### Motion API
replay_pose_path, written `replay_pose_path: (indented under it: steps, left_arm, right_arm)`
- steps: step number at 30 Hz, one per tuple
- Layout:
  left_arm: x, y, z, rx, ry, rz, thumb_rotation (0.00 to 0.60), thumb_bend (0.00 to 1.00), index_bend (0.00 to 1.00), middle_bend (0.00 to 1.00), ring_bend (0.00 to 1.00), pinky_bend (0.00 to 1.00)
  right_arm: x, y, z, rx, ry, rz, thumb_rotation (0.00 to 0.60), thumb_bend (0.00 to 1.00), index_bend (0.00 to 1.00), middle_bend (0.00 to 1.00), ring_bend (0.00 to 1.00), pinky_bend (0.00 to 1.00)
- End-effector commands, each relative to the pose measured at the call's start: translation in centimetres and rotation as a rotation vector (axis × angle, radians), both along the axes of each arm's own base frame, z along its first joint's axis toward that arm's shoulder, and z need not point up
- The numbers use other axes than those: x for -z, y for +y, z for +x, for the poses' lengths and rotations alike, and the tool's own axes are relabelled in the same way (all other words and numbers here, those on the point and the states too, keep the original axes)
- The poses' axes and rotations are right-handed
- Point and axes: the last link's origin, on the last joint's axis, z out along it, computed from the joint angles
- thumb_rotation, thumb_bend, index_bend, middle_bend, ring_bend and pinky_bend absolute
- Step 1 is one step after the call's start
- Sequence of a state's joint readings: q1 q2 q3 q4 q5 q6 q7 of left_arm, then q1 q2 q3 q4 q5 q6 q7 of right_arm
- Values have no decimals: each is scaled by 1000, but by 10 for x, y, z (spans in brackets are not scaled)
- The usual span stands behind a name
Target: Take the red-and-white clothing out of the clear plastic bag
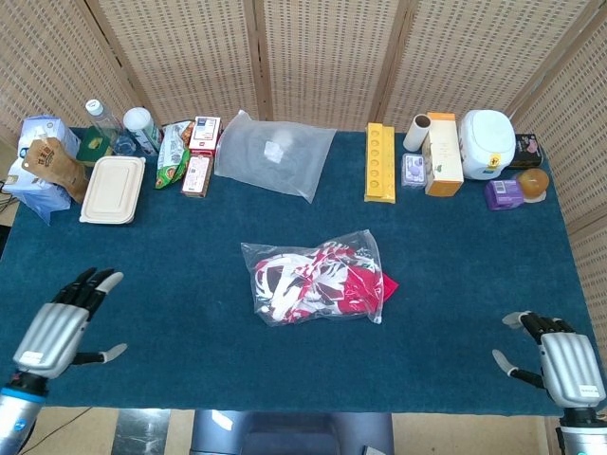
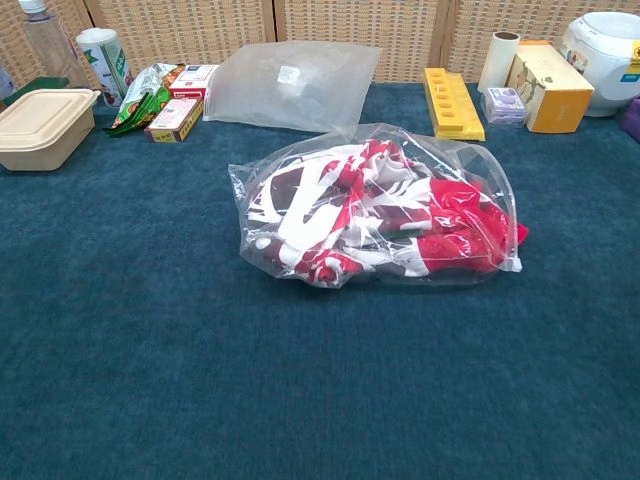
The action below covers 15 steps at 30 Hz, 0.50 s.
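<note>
Clear plastic bag point(image 1: 315, 278) lay mid-table point(image 1: 171, 256), red-and-white clothing point(image 2: 375, 215) bunched inside, folds blurred by film. Left hand point(image 1: 59, 324) spread, nothing held; right hand point(image 1: 561, 361) likewise, wrist cut off by frame edge.

robot hands: two, the left robot hand point(image 1: 59, 325) and the right robot hand point(image 1: 561, 362)
clear bag with red-and-white clothes: one point(image 1: 315, 278)
see-through flat bag at the back: one point(image 1: 274, 152)
tan lunch box: one point(image 1: 113, 189)
yellow tray with holes: one point(image 1: 379, 162)
water bottle: one point(image 1: 102, 123)
white cooker: one point(image 1: 487, 142)
paper roll: one point(image 1: 417, 133)
desk: one point(image 1: 190, 284)
</note>
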<state>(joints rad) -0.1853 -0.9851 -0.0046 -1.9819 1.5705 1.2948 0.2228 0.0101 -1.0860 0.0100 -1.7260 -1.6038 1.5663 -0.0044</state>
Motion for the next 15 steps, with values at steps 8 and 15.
replay_pose_path:
  steps: [8, 15]
  left_arm:
    - [91, 74, 89, 177, 5, -184, 600, 118, 0, 67, 6, 163]
    - [155, 96, 134, 230, 12, -210, 600, 101, 0, 14, 0, 135]
  right_arm:
    - [0, 3, -1, -9, -14, 1, 493, 284, 388, 447, 476, 409]
    - [-4, 9, -13, 21, -24, -7, 494, 283, 388, 447, 476, 408]
